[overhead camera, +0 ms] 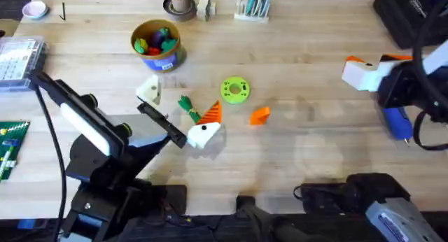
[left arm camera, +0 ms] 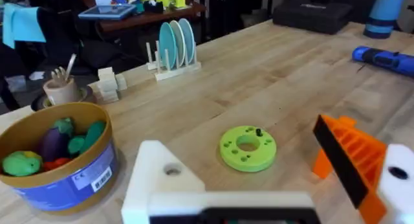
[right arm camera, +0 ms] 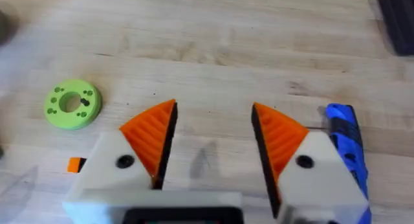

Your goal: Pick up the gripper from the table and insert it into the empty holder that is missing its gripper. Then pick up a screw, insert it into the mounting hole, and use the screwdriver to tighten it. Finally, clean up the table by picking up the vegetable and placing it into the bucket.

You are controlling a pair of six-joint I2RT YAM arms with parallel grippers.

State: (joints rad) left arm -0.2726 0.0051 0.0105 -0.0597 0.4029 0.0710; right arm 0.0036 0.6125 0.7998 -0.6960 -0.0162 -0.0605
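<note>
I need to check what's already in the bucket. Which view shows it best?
The left wrist view: the bucket sits close and side-on, showing colourful toys inside, its blue base and white label. The overhead view shows the bucket from above, farther off, with the toys inside visible as small coloured patches.

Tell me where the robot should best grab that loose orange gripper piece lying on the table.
Probably across the two flat side faces of the orange gripper, coming straight down from above. It lies alone on the table, apart from the green disc, so open fingers have room on either side.
</note>
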